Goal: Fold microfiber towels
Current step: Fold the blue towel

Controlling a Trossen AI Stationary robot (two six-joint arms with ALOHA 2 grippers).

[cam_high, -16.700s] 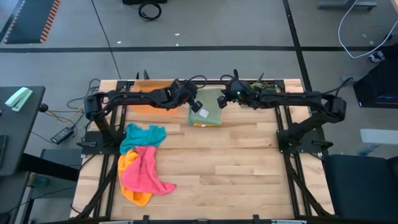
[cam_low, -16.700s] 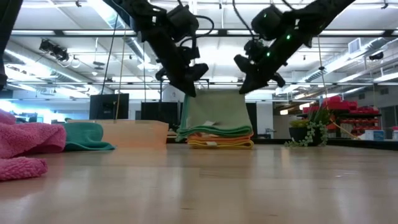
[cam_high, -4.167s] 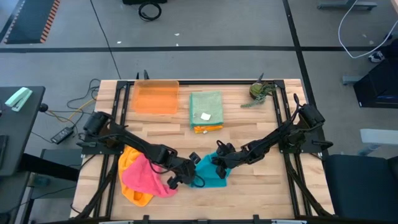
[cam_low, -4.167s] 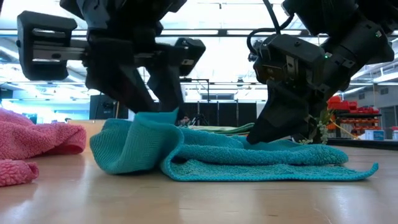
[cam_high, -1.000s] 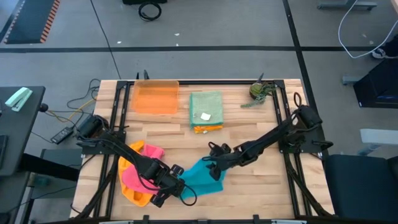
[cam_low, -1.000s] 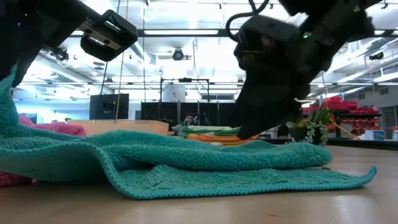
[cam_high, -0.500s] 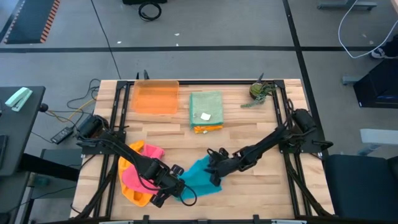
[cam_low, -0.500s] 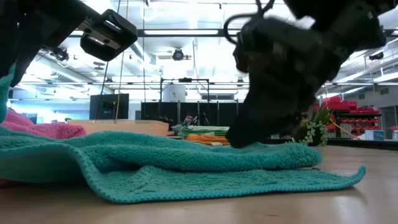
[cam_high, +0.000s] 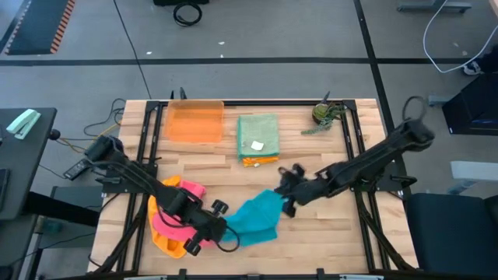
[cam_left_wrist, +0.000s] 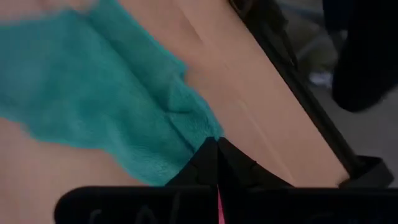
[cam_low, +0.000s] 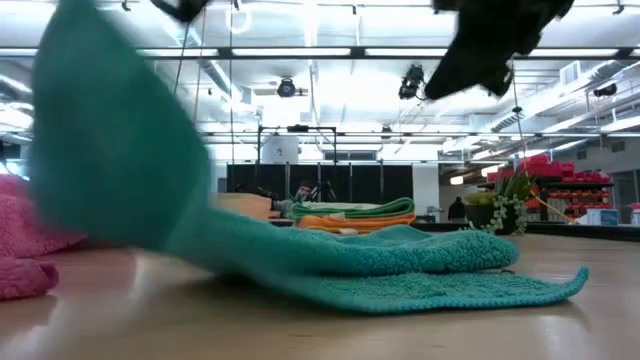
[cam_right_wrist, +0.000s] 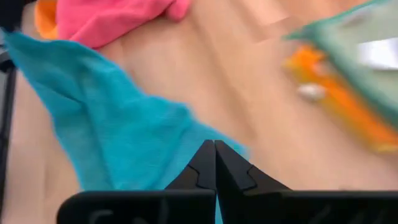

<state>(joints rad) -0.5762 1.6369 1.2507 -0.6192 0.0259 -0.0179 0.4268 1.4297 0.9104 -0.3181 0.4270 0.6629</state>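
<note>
A teal towel (cam_high: 255, 218) lies near the table's front middle, its left part raised (cam_low: 100, 130) and its right part flat on the wood (cam_low: 470, 275). My left gripper (cam_high: 224, 227) (cam_left_wrist: 217, 144) is shut on it at its near left. My right gripper (cam_high: 283, 205) (cam_right_wrist: 214, 146) is shut at the towel's far right corner. In the low view it (cam_low: 432, 92) stands well above the cloth with nothing hanging from it. A pink towel (cam_high: 173, 214) lies crumpled on an orange-yellow one (cam_high: 167, 243) at the left. My left gripper pinches a corner of the teal towel (cam_left_wrist: 202, 140) between its two fingers, slanting down from the table's left. That corner is lifted. The cloth slopes down from it, and its right part lies on the table. My right gripper: the towel's edge (cam_right_wrist: 239, 149) runs up to its tips in its wrist view; whether it touches, I cannot tell.
A stack of folded towels (cam_high: 257, 138), green on top, sits at the far middle. A translucent orange tray (cam_high: 194, 122) is to its left and a small plant (cam_high: 324, 114) at the far right. Bare wood lies right of the teal towel.
My left gripper has risen with its corner, and the towel's left part has swung up off the table while its right part stays flat. My right gripper has lifted off the cloth and drawn back toward the table's far right.
</note>
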